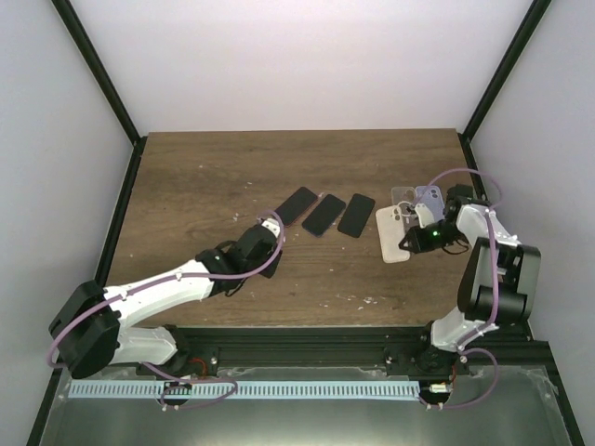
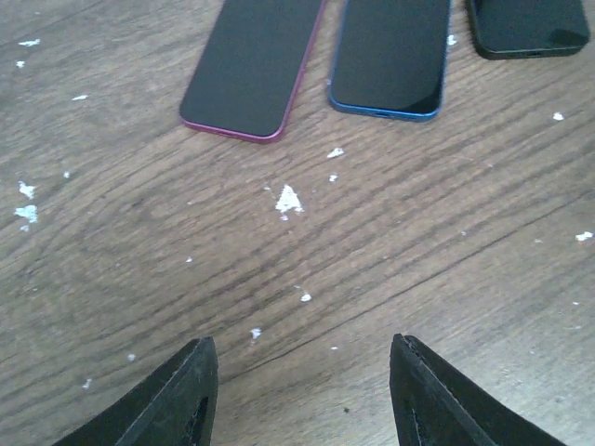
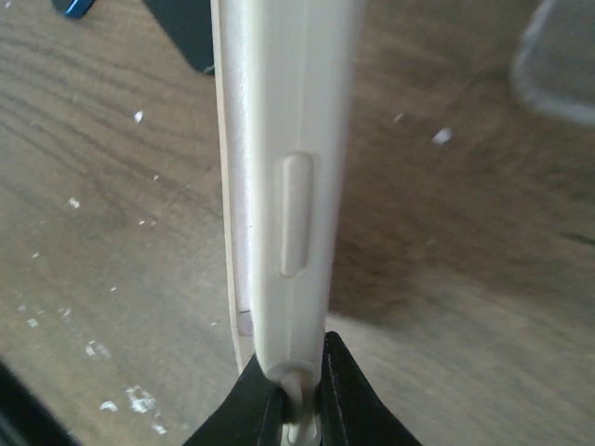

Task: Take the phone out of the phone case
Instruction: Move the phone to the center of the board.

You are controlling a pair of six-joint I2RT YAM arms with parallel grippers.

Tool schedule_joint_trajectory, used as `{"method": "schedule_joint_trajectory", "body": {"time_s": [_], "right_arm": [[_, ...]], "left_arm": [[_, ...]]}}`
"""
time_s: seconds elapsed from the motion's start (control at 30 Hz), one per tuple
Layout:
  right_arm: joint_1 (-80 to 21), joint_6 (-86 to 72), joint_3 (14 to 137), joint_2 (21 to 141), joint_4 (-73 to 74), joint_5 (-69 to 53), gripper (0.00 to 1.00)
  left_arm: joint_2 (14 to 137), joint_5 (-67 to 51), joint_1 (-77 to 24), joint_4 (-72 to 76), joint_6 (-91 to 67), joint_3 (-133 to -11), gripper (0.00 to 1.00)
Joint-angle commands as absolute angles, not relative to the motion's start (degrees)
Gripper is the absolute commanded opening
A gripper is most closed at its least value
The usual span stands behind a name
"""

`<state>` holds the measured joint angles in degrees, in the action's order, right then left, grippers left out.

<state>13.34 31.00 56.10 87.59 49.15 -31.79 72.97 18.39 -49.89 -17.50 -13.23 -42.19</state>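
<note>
At the right of the table (image 1: 195,177), R gripper (image 3: 296,395) was clamped on the cream phone case (image 3: 279,186), no phone inside, L gripper (image 2: 303,390) w/ jaws apart by three loose phones (image 1: 323,214).

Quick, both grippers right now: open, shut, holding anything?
Left gripper: open, holding nothing.
Right gripper: shut on the white case, pinching its edge.
</note>
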Motion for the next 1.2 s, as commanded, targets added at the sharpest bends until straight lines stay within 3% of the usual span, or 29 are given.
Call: {"method": "schedule_joint_trajectory", "body": {"time_s": [0.0,0.33,0.63,0.97,1.17], "right_arm": [[13.6,31.1,61.2,92.5,56.9,-36.4,0.01],[13.5,16.2,70.7,109.3,59.1,-45.1,0.01],[13.0,10.8,79.2,117.4,57.5,-45.1,0.01],[4.3,9.5,86.6,123.2,58.0,-44.9,0.01],[4.8,9.6,87.6,122.9,58.0,-42.7,0.03]], "left_arm": [[72.2,16.1,-50.7,-15.4,-14.7,-41.5,0.52],[72.8,16.2,-53.9,-14.2,-16.6,-39.7,0.52],[73.4,16.1,-55.5,-14.2,-18.0,-39.5,0.51],[73.3,17.3,-55.9,-15.6,-18.5,-39.3,0.51],[74.2,17.2,-56.0,-15.6,-18.4,-39.5,0.51]]}}
